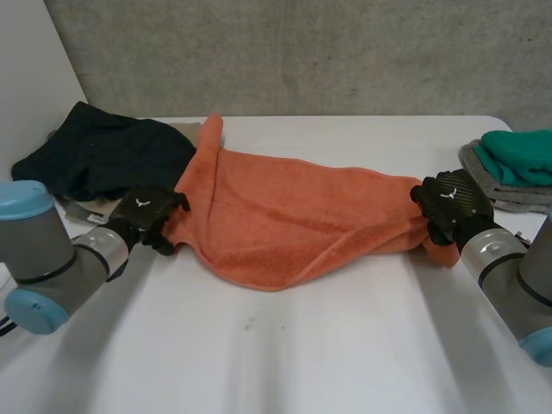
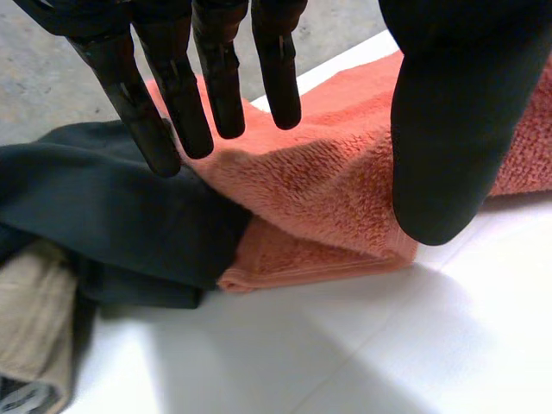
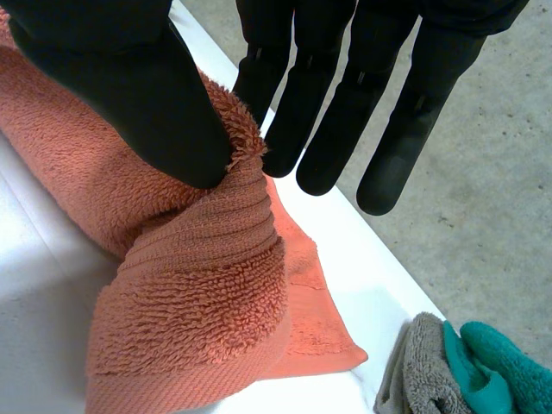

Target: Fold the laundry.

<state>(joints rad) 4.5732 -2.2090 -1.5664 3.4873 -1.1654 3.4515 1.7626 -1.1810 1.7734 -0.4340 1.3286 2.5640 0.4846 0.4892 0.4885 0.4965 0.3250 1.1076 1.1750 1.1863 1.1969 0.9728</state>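
Head view
- Orange towel [image 1: 285, 216]: spread across the middle of the white table [image 1: 302, 354], creased, its folds drawing in towards the right end.
- Left hand [image 1: 148, 213]: at the towel's left edge, beside a dark garment [image 1: 103, 151] heaped at the table's far left corner.
- Right hand [image 1: 448, 200]: at the towel's bunched right end.
- Other items: teal cloth [image 1: 522, 155] lying on a grey cloth [image 1: 504, 194] at the right edge of the table, and a beige cloth [image 1: 84, 211] partly under the dark garment.

Left wrist view
- Fingers [image 2: 172, 95]: straight and slightly parted, with the thumb held well apart from them.
- Towel: its folded edge lies in the gap between thumb and fingers, and no pinch is seen.
- Contact: whether the fingertips touch the dark garment or the towel cannot be told.
- Dark garment: overlaps the towel's edge, and the beige cloth lies beside it.

Right wrist view
- Fingers [image 3: 310, 112]: straight and close together.
- Thumb: pressed against the nearest finger, nipping a raised ridge of towel between them.
- Towel: hangs bunched from the pinch down to the table.
- Grey and teal cloths: near the towel's corner, not touching it.
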